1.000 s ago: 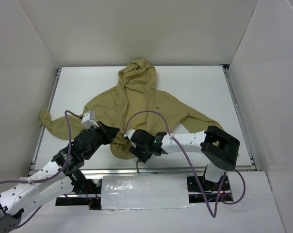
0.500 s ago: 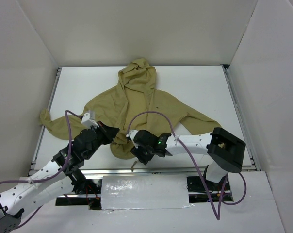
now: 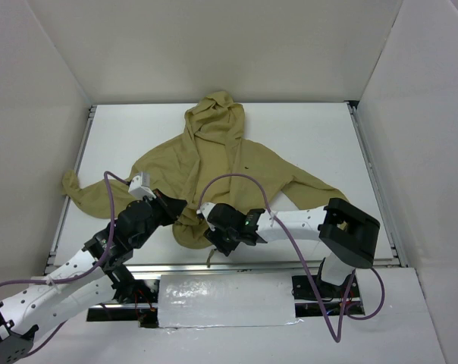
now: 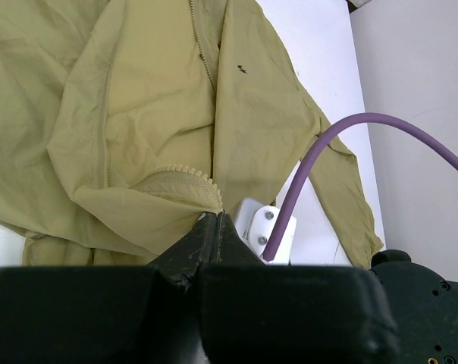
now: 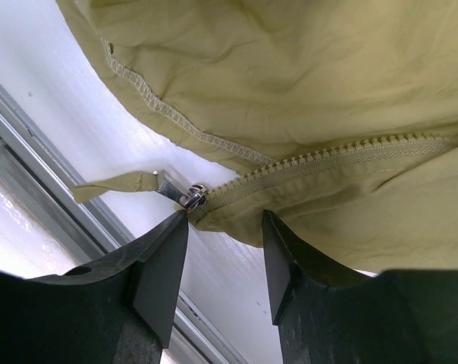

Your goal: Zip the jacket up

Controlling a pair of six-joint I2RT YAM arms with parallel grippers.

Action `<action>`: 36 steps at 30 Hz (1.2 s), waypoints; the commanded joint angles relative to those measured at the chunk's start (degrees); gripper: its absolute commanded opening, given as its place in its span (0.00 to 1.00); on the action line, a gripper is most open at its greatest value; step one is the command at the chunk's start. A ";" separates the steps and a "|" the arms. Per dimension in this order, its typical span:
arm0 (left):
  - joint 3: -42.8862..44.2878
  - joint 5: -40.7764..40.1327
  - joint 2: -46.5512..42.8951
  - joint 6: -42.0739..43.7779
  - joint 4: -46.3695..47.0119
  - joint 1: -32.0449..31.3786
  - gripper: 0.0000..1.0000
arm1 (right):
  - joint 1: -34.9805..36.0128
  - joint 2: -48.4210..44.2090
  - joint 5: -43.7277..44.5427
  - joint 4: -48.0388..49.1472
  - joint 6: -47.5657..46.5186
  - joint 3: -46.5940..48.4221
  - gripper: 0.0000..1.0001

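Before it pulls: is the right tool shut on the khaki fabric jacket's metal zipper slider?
Open: the right tool has its fingers apart; small metal slider beside one fingertip, ungripped.

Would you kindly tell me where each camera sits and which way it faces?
Top external: above and behind the arm bases, looking down on the white table and olive-tan fabric hooded jacket; both arms show, with left gripper and right gripper.
Left wrist: on the left arm, facing across the jacket's front; its shut fingers pinch the fabric.
Right wrist: on the right arm, facing the metal zipper slider near the table's edge; its open fingers show.
Shared: top and left wrist both show the small dark chest mark.
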 commanded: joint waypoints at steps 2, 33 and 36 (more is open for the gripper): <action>0.53 0.36 -0.26 0.13 2.28 0.44 0.00 | 0.13 1.47 -0.15 0.57 0.21 0.58 0.51; 1.85 -7.64 -4.66 -5.50 -7.21 1.40 0.00 | 7.60 12.89 15.57 -1.01 6.01 7.08 0.17; 1.68 -7.73 -4.92 -5.41 -7.39 1.32 0.00 | 7.69 12.99 16.72 -1.45 7.59 7.09 0.00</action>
